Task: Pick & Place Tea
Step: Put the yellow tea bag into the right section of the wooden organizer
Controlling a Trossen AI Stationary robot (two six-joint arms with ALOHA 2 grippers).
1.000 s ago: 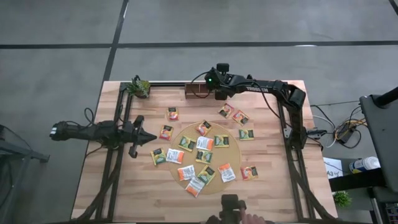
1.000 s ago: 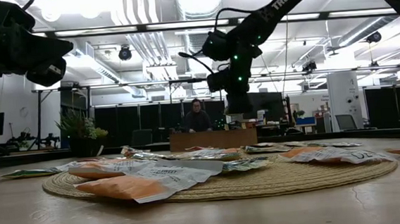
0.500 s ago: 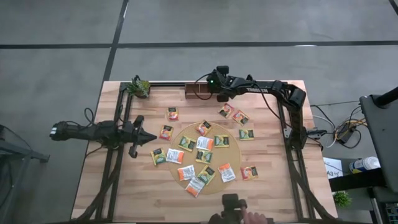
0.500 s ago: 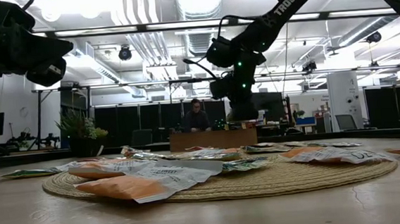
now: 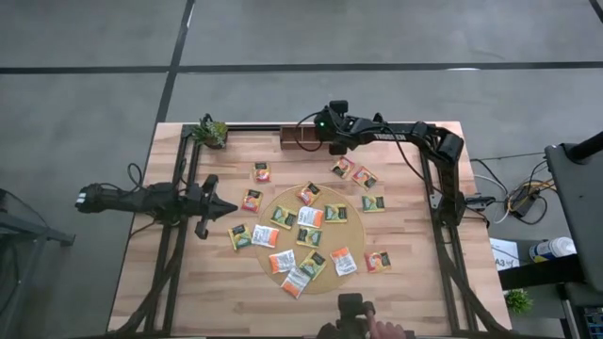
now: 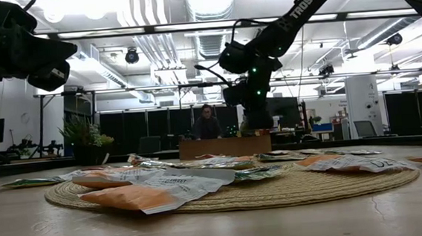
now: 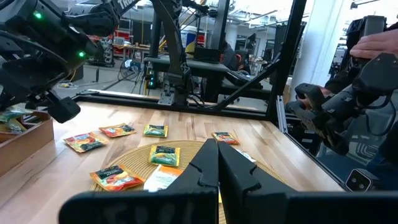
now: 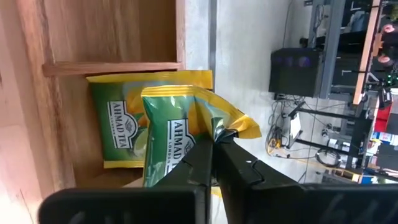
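Right gripper (image 8: 214, 142) farther over tray (image 5: 303, 138), pinching sachet (image 8: 171, 127)

Your high camera looked straight down on the whole desk (image 5: 188, 282), with the round mat (image 5: 306, 226) near its middle. Your low camera sat at desk height just before that mat (image 6: 231, 191) and faced level across it into the room. Your left wrist camera looked from well aside across the same mat (image 7: 149, 168). Your right wrist camera hung close over the wooden tray (image 8: 112, 37), which the high view also showed beyond the mat (image 5: 300, 138).
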